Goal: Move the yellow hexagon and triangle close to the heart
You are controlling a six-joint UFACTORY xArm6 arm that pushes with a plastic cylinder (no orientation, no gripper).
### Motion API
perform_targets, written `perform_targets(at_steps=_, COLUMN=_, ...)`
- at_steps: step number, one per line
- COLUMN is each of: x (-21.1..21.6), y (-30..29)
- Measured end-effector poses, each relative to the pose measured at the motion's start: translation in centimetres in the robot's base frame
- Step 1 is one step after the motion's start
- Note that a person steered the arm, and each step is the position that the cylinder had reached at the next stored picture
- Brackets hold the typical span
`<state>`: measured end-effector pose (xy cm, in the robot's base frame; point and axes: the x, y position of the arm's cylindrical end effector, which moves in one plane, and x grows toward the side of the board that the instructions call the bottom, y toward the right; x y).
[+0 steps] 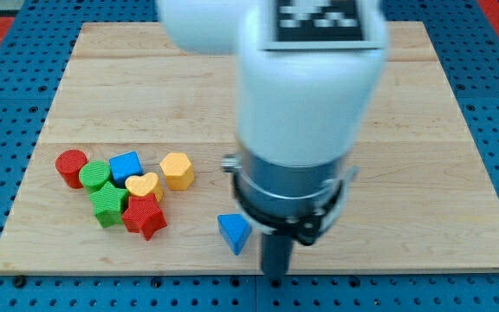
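The yellow hexagon [177,170] sits at the view's lower left, just right of the yellow heart [142,185] and almost touching it. The blue triangle [234,232] lies apart, further right and lower, near the board's bottom edge. My tip [275,276] is the dark rod's lower end under the white arm. It stands just right of and below the blue triangle, at the board's bottom edge, with a small gap between them.
A cluster surrounds the heart: a red cylinder [71,166], a green cylinder [95,176], a blue cube [126,165], a green star [108,204] and a red star [144,216]. The wooden board [440,130] lies on a blue pegboard. The arm's white body hides the board's middle.
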<state>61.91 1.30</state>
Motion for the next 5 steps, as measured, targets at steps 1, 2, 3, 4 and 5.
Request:
perform_targets(at_steps=1, x=0.0, y=0.1)
perform_targets(at_steps=2, x=-0.1, y=-1.1)
perform_targets(at_steps=3, x=0.0, y=-2.4)
perform_targets(at_steps=4, x=-1.1, y=-1.9)
perform_targets(at_steps=5, x=-2.1, y=0.7)
